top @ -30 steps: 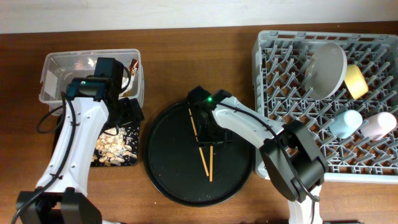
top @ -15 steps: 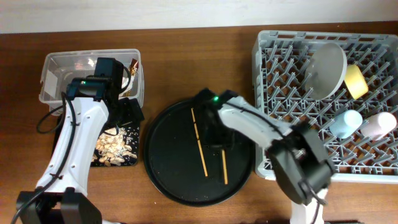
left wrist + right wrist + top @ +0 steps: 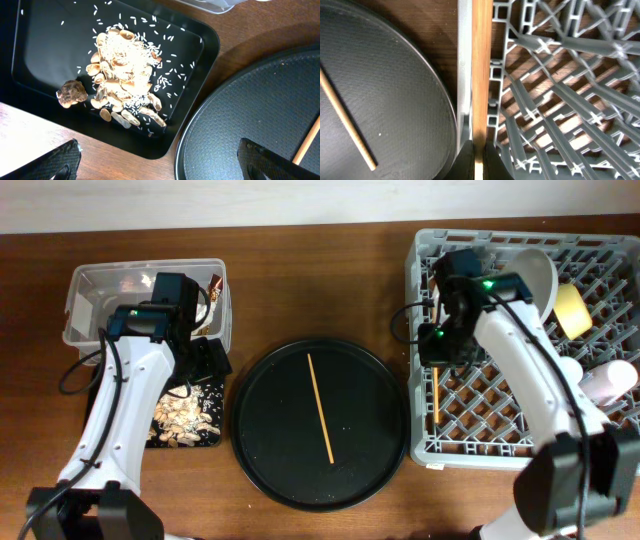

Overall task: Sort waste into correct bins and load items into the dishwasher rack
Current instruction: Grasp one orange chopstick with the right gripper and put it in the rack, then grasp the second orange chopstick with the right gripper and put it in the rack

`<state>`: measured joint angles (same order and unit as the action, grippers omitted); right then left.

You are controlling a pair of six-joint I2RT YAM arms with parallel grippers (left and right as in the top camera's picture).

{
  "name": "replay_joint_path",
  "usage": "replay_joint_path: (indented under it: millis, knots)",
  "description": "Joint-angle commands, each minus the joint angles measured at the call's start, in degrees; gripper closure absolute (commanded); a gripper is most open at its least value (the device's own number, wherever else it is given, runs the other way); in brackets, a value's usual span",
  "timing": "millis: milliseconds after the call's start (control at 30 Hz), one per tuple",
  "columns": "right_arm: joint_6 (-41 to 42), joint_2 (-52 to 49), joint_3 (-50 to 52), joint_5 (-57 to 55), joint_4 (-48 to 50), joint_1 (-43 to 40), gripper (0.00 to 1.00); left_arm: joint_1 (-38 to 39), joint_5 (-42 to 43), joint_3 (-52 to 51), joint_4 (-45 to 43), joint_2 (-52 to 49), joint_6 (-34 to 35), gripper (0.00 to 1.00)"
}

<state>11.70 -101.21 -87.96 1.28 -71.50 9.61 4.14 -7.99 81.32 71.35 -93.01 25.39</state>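
My right gripper [image 3: 440, 345] is shut on a wooden chopstick [image 3: 481, 75] and holds it over the left edge of the grey dishwasher rack [image 3: 520, 430]; the stick's lower end [image 3: 437, 395] hangs inside the crate. Its fingers [image 3: 468, 162] pinch the stick. In the rack stand the pale plate [image 3: 528, 290], the yellow bowl [image 3: 573, 310], the light blue cup [image 3: 566, 368] and the pink cup [image 3: 610, 380]. My left gripper [image 3: 205, 360] hangs open over the flat black tray [image 3: 40, 60], which carries food scraps [image 3: 125, 75]. The clear tub [image 3: 100, 292] stands behind it.
A big round black tray [image 3: 320, 425] lies in the middle with one chopstick [image 3: 320, 408] on it. Its rim [image 3: 445, 105] nearly touches the rack's left wall. A brown lump [image 3: 71, 94] lies on the flat tray beside the scraps.
My right gripper has shut on one chopstick from the round tray and carried it right to the rack's left edge. The other chopstick stays on the tray. The left arm has not moved.
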Motion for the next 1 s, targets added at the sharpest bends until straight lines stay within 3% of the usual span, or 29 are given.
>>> replay_joint_path:
  millis: [0, 167, 333, 400, 500, 533, 800, 967]
  knots:
    - [-0.8, -5.2, 0.0, -0.7, 1.6, -0.3, 0.95, -0.2, -0.9, 0.2, 0.1, 1.1, 0.5, 0.01]
    - [-0.8, -5.0, -2.1, -0.5, 1.7, -0.3, 0.71, -0.2, -0.9, 0.2, 0.1, 1.1, 0.5, 0.01]
    - [-0.8, -3.6, -18.4, 4.5, -6.2, 1.8, 0.65, 0.2, -0.8, 0.2, 0.1, 1.1, 0.5, 0.01]
    - [-0.8, -3.8, -19.2, 7.1, -4.9, 6.8, 0.61, -0.2, -0.9, 0.2, 0.1, 1.1, 0.5, 0.01]
    - [-0.7, -5.4, -16.0, 7.1, -2.6, 13.9, 0.43, -0.2, -0.9, 0.2, 0.0, 1.1, 0.5, 0.01]
    - [1.2, -6.6, -12.7, 7.1, 0.5, 17.9, 0.41, -0.2, -0.9, 0.2, 0.1, 1.1, 0.5, 0.01]
    - [10.5, -10.8, 6.3, 7.0, 19.4, 29.5, 0.41, -0.2, -0.9, 0.2, 0.1, 1.1, 0.5, 0.01]
    - [15.0, -10.8, 16.0, 3.8, 27.3, 30.5, 0.4, -0.2, -0.9, 0.2, 0.1, 1.1, 0.5, 0.0]
